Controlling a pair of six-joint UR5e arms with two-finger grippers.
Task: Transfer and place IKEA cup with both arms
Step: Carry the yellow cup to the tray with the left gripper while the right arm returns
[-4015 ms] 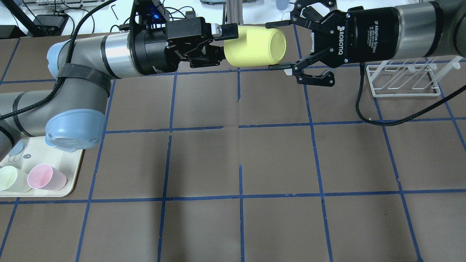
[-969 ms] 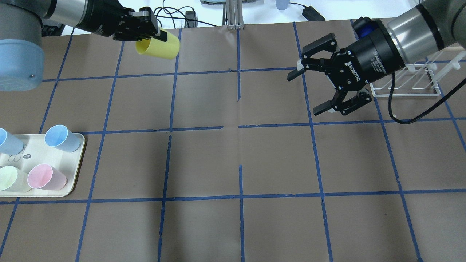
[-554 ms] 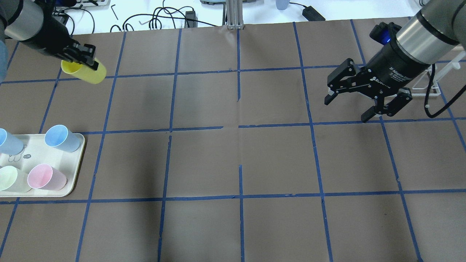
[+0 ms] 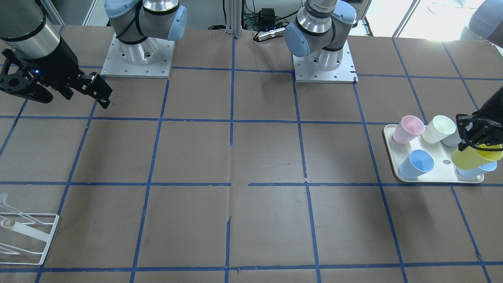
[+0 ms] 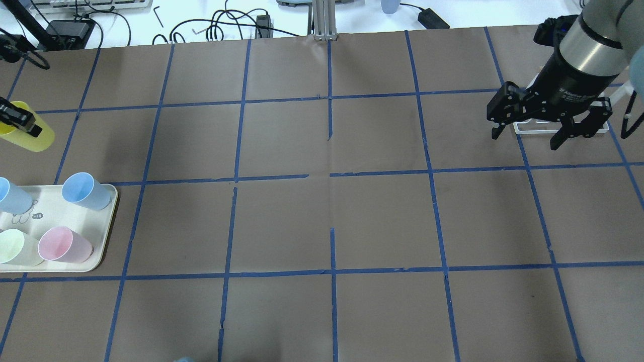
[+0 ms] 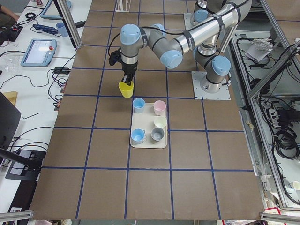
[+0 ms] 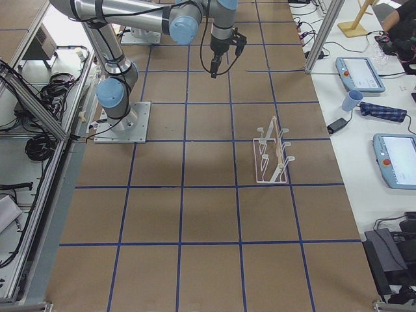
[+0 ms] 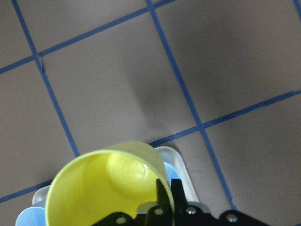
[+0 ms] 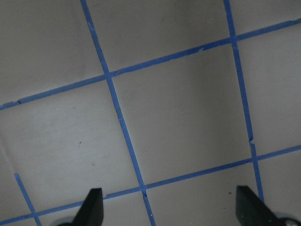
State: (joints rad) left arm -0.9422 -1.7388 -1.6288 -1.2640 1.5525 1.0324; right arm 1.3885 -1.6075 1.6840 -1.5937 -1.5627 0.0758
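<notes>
Crossing brown table [image 5: 382,221], blue tape grid [image 5: 330,75]

From my console: the tray [image 5: 103,236] sits at the table's [image 5: 327,221] left end, with five cups [image 5: 80,188] standing on it. The IKEA cup [image 5: 32,137], in the left gripper [image 5: 22,124], hangs over the tray's far corner. The rack [image 7: 272,156] stands at the right end, and the right gripper [image 5: 526,141] hangs on the robot's side of it.

Brown table [image 5: 382,221] (blue tape grid [image 5: 329,65]), white bench [image 5: 126,20] with cables [image 5: 221,22] behind
</notes>
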